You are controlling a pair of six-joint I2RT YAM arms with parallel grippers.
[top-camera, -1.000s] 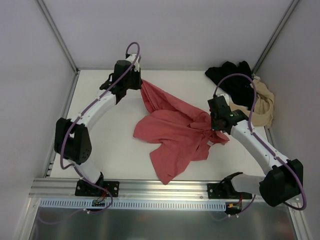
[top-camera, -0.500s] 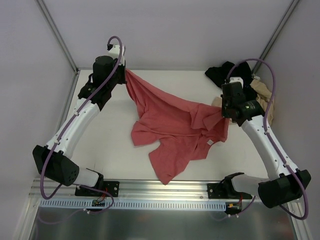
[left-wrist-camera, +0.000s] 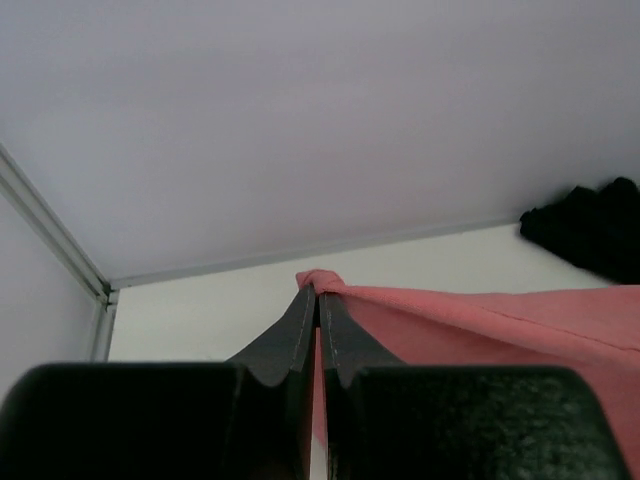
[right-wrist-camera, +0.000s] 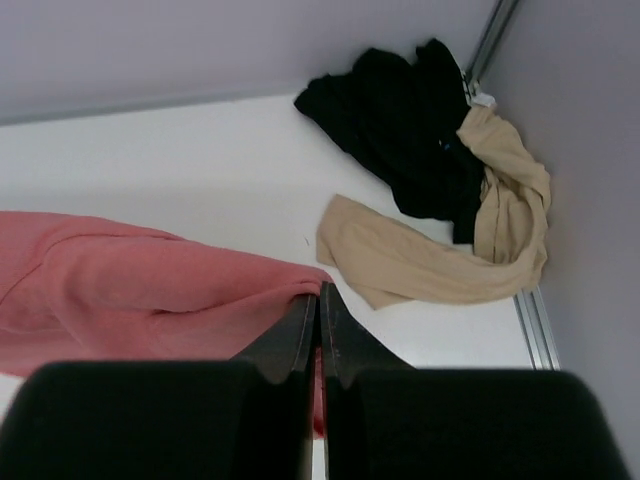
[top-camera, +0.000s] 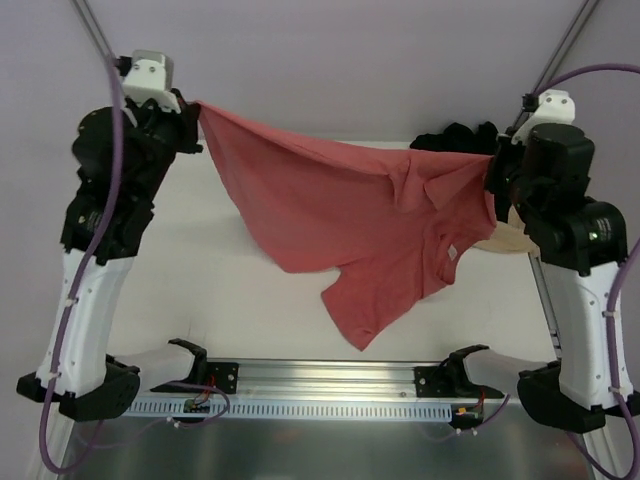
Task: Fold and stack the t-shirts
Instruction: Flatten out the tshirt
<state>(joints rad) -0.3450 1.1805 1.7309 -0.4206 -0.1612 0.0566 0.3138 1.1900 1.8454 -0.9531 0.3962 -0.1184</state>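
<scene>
Left claw [top-camera: 196, 108]: mine, pinched shut on one edge of the red shirt [top-camera: 350, 215]. In the left wrist view my fingers meet, with cloth bunched at their tips.
Red shirt: it hangs in the air, stretched from my left claw across to my right claw [top-camera: 489, 168] and sagging between them. Its lower part dangles below and between the two claws, over the table [top-camera: 200, 290]. I cannot tell whether its lowest tip touches the surface.
Right claw: clamped on the shirt's opposite edge, fingers pressed together, with red cloth spilling to the left of them.
Black shirt [right-wrist-camera: 400, 110]: crumpled in the far right corner, beyond my right claw and well apart from it.
Beige shirt [right-wrist-camera: 430, 255]: crumpled below and just beyond my right claw's tips, to their right, touching the black shirt.
</scene>
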